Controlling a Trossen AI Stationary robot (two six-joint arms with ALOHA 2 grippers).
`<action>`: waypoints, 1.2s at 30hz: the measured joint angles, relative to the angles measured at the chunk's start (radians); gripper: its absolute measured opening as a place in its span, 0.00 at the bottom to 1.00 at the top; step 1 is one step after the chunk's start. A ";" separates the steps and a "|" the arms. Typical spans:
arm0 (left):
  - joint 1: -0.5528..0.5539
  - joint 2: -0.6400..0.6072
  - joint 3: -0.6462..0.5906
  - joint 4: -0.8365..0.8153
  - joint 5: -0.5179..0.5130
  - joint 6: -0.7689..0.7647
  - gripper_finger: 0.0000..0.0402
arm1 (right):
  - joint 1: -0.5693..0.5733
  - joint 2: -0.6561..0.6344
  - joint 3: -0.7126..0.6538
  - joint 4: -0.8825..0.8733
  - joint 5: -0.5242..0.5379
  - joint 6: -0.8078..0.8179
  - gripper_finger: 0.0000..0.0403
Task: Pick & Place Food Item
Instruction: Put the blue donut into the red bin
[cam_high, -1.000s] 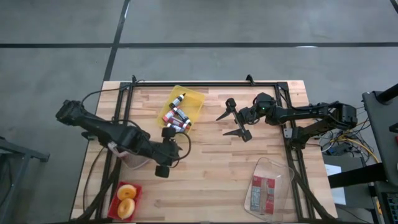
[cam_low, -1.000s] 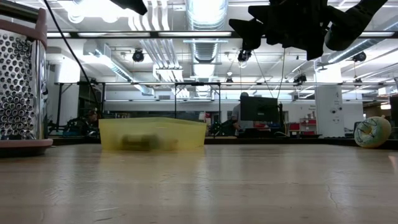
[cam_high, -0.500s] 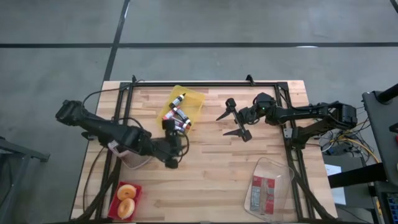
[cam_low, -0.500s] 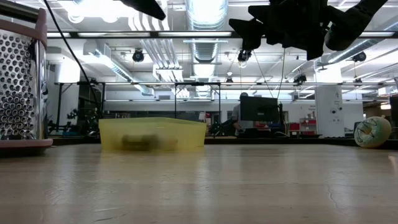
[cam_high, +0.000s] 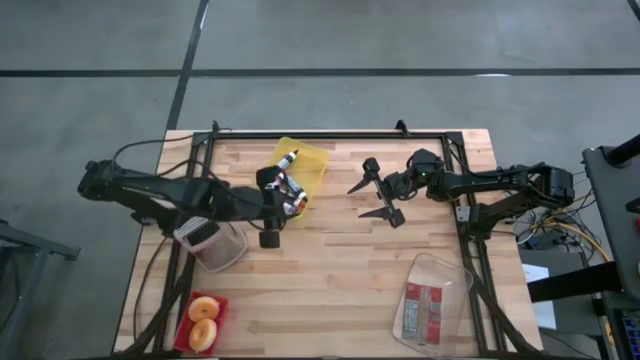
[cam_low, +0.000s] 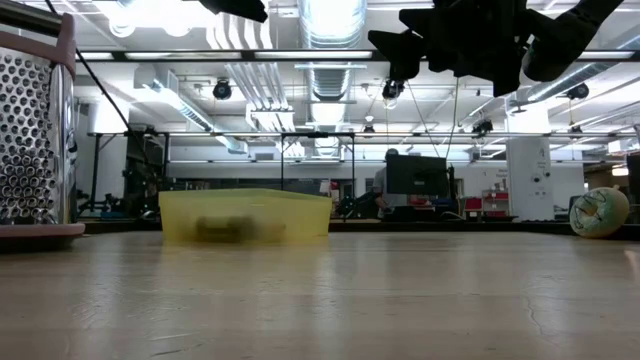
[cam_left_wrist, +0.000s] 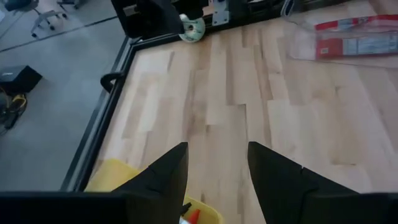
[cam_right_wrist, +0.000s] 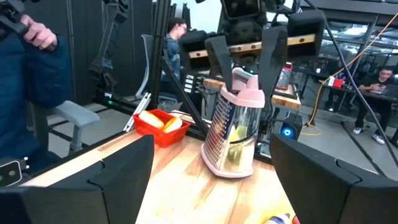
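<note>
Small bottles (cam_high: 288, 190) in yellow bin (cam_high: 312, 160)

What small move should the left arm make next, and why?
Probably ease the left pincer straight down into the yellow plastic bin. It hangs open above the bin's near end, right over the small bottle-shaped items inside, and holds nothing yet. The right pincer waits open over bare wooden table, so nothing blocks the descent.

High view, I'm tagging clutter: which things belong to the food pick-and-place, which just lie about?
Job, likely: left gripper, open over yellow bin; small bottles inside.
Lying about: grater; red basket of pastries; clear tub with packet; right gripper, open, waiting.
</note>
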 joint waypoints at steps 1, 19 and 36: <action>0.008 -0.001 0.000 0.000 0.005 0.010 0.42 | 0.000 0.000 0.000 0.000 0.000 0.000 0.78; 0.303 -0.090 0.002 -0.076 0.505 0.168 0.42 | 0.031 0.001 0.024 0.002 -0.002 0.112 0.78; 0.593 -0.065 0.001 0.031 0.703 0.224 0.42 | 0.067 0.001 0.051 0.002 0.024 0.445 0.78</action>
